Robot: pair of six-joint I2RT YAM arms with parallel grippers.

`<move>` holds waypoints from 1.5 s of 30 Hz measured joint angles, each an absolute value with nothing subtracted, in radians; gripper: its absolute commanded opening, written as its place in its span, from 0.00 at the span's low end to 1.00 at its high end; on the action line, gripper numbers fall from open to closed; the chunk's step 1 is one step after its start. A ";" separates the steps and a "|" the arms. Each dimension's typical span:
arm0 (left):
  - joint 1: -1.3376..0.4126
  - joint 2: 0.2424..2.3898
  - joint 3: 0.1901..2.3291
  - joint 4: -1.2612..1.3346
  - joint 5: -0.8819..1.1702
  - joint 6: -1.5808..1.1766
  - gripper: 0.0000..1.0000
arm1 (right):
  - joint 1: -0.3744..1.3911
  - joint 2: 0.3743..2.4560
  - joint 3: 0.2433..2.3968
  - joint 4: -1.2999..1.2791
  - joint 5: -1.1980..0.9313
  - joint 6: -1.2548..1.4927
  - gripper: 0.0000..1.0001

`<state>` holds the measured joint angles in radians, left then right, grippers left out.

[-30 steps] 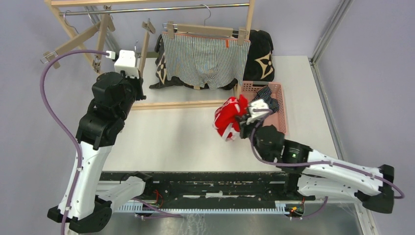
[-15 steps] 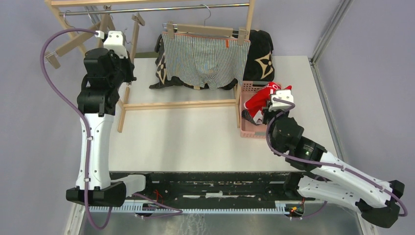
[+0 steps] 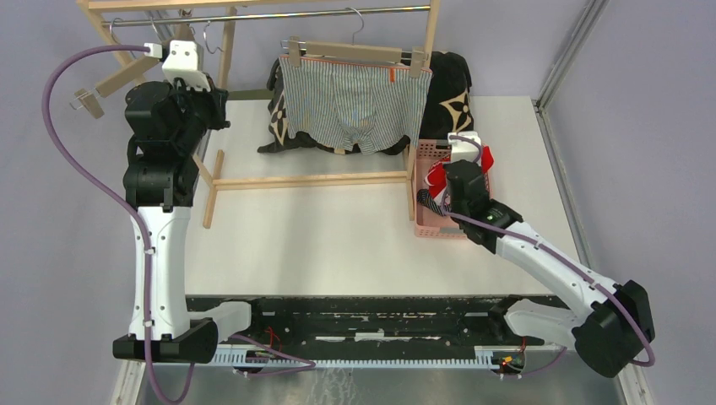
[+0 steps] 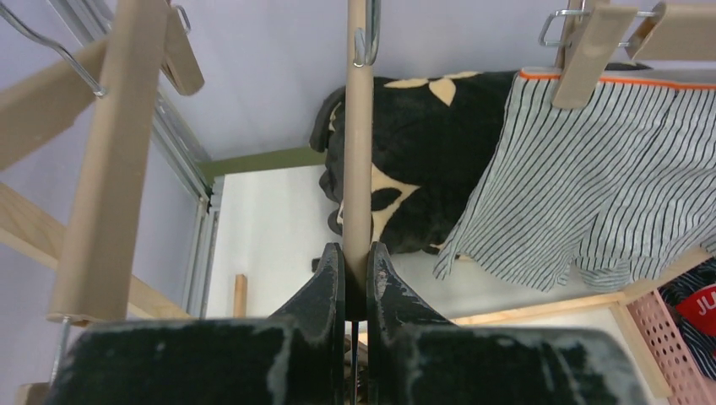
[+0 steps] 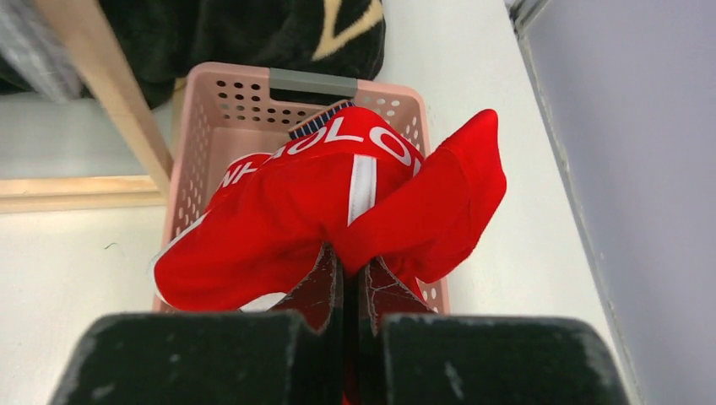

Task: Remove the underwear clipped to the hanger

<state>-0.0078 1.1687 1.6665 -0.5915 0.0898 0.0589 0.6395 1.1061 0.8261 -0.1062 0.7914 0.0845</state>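
Note:
The grey-and-white pinstriped underwear (image 3: 355, 101) hangs clipped to a wooden hanger (image 3: 355, 52) on the rack's rail; it also shows in the left wrist view (image 4: 608, 186). My right gripper (image 3: 460, 171) is shut on the red underwear (image 5: 329, 202) and holds it over the pink basket (image 5: 236, 101). A bit of the dark navy striped pair (image 5: 317, 120) lies in the basket under the red one. My left gripper (image 4: 355, 257) is shut on the bar of an empty wooden hanger (image 4: 358, 160) at the rail's left end, seen from above (image 3: 225, 59).
The black floral cushion (image 3: 447, 93) lies behind the rack. The rack's lower wooden bar (image 3: 304, 180) and right post (image 3: 414, 160) stand beside the basket. Another empty hanger (image 3: 118, 78) hangs at the far left. A wall frame (image 3: 561, 59) runs along the table's right side.
My right gripper carried the red underwear from mid-table rightward to above the pink basket. My left arm moved left and back, lifting the empty hanger up to the rail.

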 measured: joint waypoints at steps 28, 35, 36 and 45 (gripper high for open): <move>0.050 1.269 1.637 -0.416 0.112 -0.015 0.50 | 0.439 1.341 0.809 -0.021 0.541 0.209 0.13; 0.050 1.182 1.611 -0.409 0.107 -0.039 0.99 | 0.435 1.383 0.810 -0.039 0.542 0.222 0.64; 0.050 1.172 1.611 -0.410 0.107 -0.038 0.99 | 0.435 1.382 0.810 -0.038 0.542 0.226 0.67; 0.050 1.088 1.607 -0.412 0.119 -0.047 0.99 | 0.435 1.251 0.812 -0.074 0.539 0.220 0.71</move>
